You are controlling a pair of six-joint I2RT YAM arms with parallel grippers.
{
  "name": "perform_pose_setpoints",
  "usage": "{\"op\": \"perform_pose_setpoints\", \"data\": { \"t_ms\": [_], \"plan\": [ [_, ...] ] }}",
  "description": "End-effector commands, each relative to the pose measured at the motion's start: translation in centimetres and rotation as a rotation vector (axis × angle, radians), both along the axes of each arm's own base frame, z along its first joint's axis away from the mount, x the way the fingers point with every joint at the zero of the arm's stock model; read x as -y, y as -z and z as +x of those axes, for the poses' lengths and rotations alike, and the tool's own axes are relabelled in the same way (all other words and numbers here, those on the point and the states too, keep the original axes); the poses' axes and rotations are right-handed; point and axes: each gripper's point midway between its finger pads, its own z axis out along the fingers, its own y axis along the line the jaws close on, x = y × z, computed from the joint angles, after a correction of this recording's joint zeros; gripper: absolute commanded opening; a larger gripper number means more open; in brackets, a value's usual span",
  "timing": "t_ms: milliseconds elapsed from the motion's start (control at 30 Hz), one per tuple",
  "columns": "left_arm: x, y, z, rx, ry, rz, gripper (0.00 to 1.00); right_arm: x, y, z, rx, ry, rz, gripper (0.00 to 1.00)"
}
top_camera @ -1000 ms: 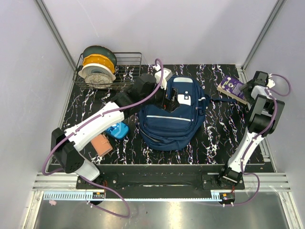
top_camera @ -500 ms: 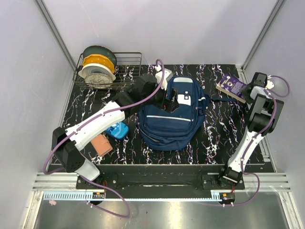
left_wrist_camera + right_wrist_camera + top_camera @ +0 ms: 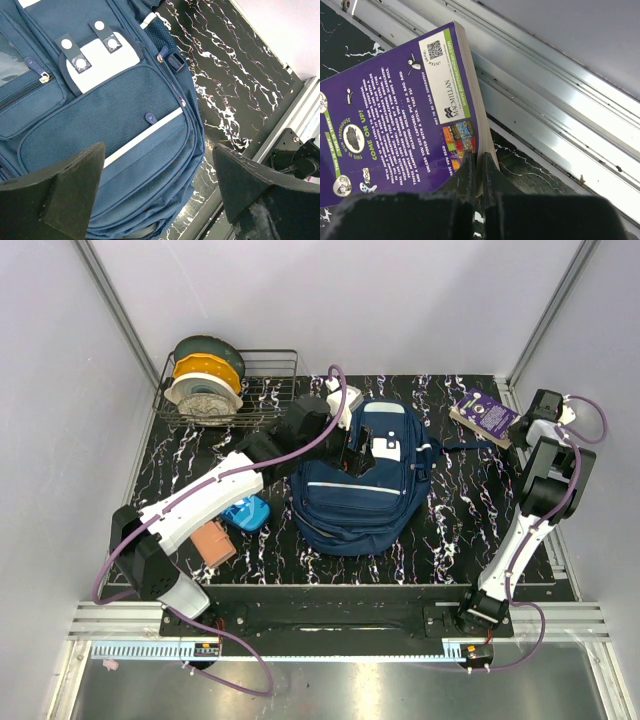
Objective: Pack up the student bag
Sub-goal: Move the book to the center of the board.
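**Fetching an item to pack.** We see the right gripper (image 3: pixel 476 172) pressing against the corner of the purple paperback book (image 3: pixel 395 115). The book sits at the far right corner of the black white-veined tabletop (image 3: pixel 450 530), and the right arm reaches forward along that edge. We judge the next move calls for lifting the book and carrying it leftward to the large navy blue fabric backpack (image 3: pixel 358 480), which lies flat mid-table. The left gripper (image 3: pixel 159 150) hovers over the backpack's front pockets, its jaws spread wide and holding nothing. We cannot tell whether the main compartment is open.
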Motion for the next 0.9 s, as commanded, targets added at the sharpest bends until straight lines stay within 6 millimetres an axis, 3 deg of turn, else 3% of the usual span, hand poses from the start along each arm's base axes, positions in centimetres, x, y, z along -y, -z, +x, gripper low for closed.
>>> {"op": "perform_pose_setpoints", "data": {
  "t_ms": [0, 233, 433, 633, 800, 867],
  "plan": [
    [0.6, -2.1, 0.3, 0.043, 0.028, -0.050, 0.92, -0.7, 2.4, -0.8, -0.066, -0.030, 0.043, 0.00],
    [0.6, -2.2, 0.2, 0.044, 0.028, -0.051, 0.91, -2.2, 1.5, -1.5, -0.040, -0.074, 0.077, 0.00],
    [0.4, -2.8, 0.2, 0.059, 0.023, -0.064, 0.91, -4.1, -0.1, -4.7, -0.027, -0.086, 0.086, 0.00],
    [0.1, -3.5, -0.1, 0.078, 0.023, -0.092, 0.92, -7.2, -0.3, -10.5, -0.051, -0.103, 0.117, 0.00],
    [0.8, -4.3, 0.2, 0.112, 0.048, -0.120, 0.98, -10.7, -0.6, -17.6, -0.063, -0.095, 0.141, 0.00],
    [1.6, -5.6, 0.7, 0.135, 0.068, -0.143, 0.99, -12.2, -1.2, -20.7, -0.065, -0.099, 0.151, 0.00]
  ]
}}
